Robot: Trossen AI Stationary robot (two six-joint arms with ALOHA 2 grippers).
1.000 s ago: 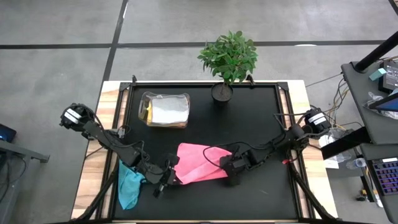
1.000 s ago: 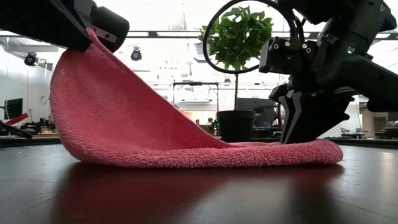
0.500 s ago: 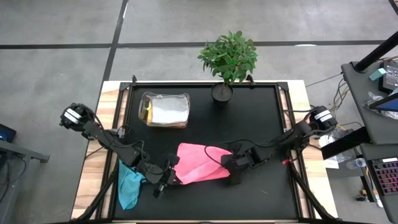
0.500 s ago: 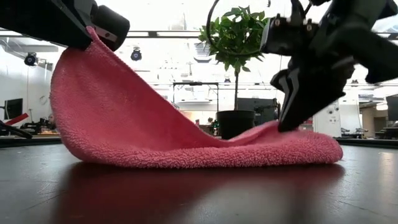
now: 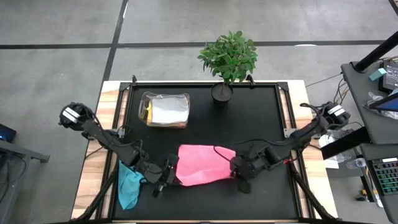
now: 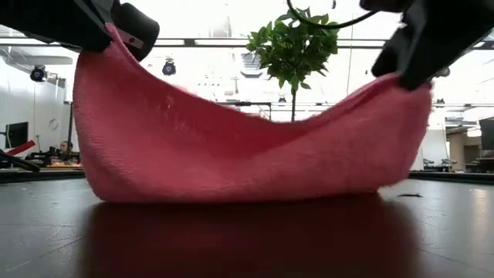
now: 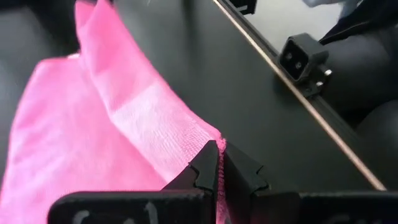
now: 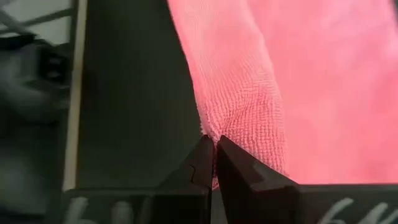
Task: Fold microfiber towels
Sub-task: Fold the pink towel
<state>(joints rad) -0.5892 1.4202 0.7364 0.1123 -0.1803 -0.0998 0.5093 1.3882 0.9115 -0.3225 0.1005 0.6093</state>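
A pink microfiber towel [image 5: 202, 165] is slung between my two grippers near the table's front edge. Its sagging middle [image 6: 231, 189] rests on the table. My left gripper [image 5: 169, 173] is shut on the towel's left end, high at the low view's upper left [image 6: 116, 31]. My right gripper [image 5: 239, 168] is shut on its right end, high at the upper right [image 6: 409, 66]. A teal towel [image 5: 129, 185] lies on the table at its left front, beside the left arm. My left gripper pinches the pink towel's left corner [image 7: 210, 138] between its two fingers, slanting down from the table's left. That end is lifted clear and the cloth slopes down to the table. My right gripper pinches a bunched edge at the towel's right end [image 8: 217, 127] between its two fingers, slanting down from the right. That end is lifted clear and the cloth hangs below the fingers.
A clear plastic box [image 5: 165, 109] with white and yellow cloth in it stands at the back left. A potted plant [image 5: 227, 59] stands at the middle of the far edge. Bare black table lies between them and the towel.
My right gripper has risen and gone toward the table's right and near edge, rolling as it went. It has drawn the towel's right end up off the table. The left end has stayed raised in my left gripper, and the towel now sags between the two.
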